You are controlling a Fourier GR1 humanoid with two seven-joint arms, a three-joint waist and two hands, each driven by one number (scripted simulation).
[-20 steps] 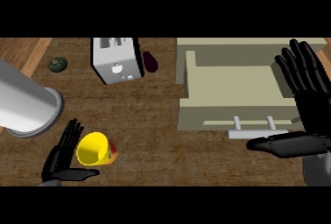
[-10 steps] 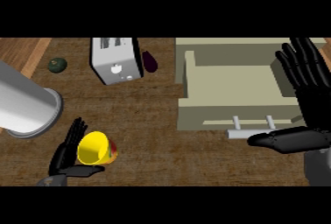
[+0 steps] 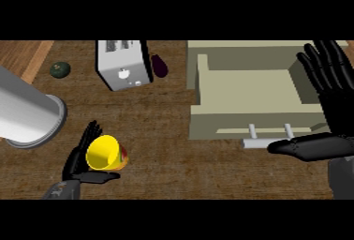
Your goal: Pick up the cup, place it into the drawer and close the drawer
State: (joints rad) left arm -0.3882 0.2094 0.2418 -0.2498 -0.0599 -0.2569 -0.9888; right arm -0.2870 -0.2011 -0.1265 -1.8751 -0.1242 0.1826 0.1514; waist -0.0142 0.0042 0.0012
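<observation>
A yellow cup point(image 3: 105, 153) stands upright on the wooden counter at lower left, its mouth facing up. My left hand point(image 3: 78, 161) is right against it, fingers straight along its left side and thumb under its lower edge, not curled round it. The beige drawer point(image 3: 257, 96) stands pulled open at the right, nothing in it, with a pale bar handle point(image 3: 268, 139) on its front. My right hand point(image 3: 332, 93) is open over the drawer's right edge, fingers pointing up and thumb stretched left just past the handle.
A large metal cylinder point(image 3: 24, 115) lies at the left edge. A silver toaster point(image 3: 124, 64) stands at the top centre with a dark purple eggplant point(image 3: 159, 65) beside it. A dark green round fruit point(image 3: 60, 69) sits at the top left.
The left hand has crept closer to the cup, its thumb now under the rim. The right hand has barely moved.
</observation>
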